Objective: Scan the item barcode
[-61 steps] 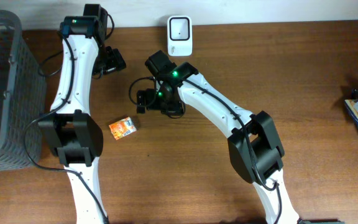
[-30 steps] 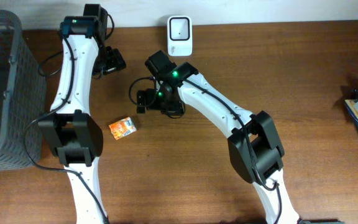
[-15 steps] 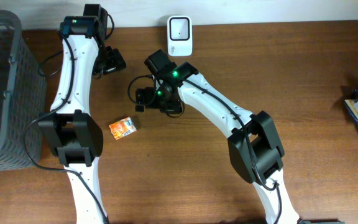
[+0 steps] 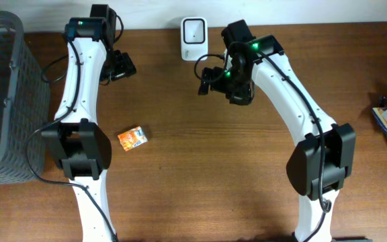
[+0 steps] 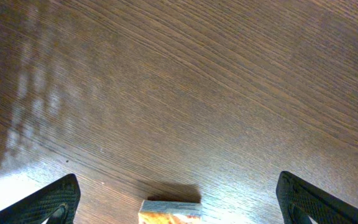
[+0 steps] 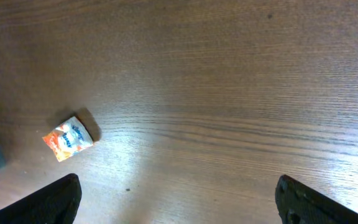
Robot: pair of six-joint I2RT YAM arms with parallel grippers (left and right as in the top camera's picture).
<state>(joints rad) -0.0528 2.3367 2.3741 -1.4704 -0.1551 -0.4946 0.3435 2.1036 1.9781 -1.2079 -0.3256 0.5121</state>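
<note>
Orange packet is seen lying on the desk, well apart from the scanner. Left hand and right hand, the latter near that scanner, are spread open and empty, presumably readied for pickup.

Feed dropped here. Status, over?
Left gripper open, right gripper open, both empty. Orange packet on table, not yet picked. Nothing blocking it.

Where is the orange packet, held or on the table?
On the table; the orange packet lies flat on the wood, untouched.
</note>
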